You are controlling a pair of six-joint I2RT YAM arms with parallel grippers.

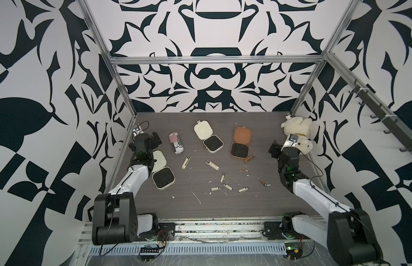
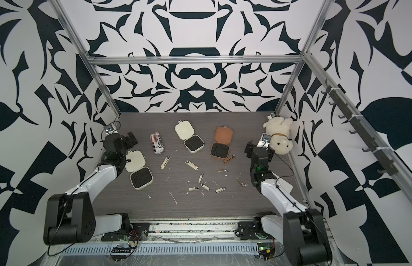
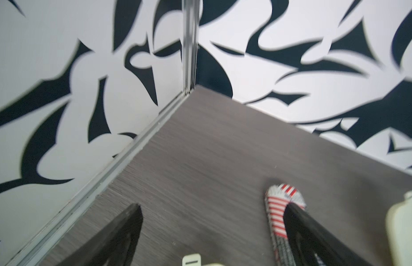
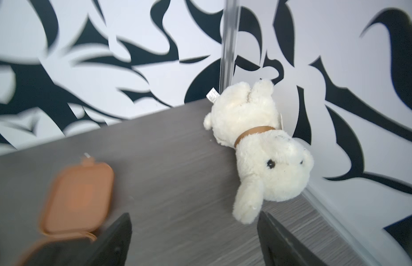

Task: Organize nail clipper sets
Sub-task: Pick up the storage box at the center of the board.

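Note:
Three nail clipper set cases lie open on the dark table: a cream case beside my left arm, a second cream case at the back middle, and a brown case to its right. Several small clippers are scattered in front of them, and a brown clipper touches the brown case. My left gripper hovers open over bare table near the left cream case's tab. My right gripper is open and holds nothing, between the brown lid and the plush dog.
A crushed red-and-white striped can lies beside the left gripper's finger. A white plush dog sits in the back right corner against the frame post. Patterned walls and aluminium rails close in both sides. White flecks dot the table's front.

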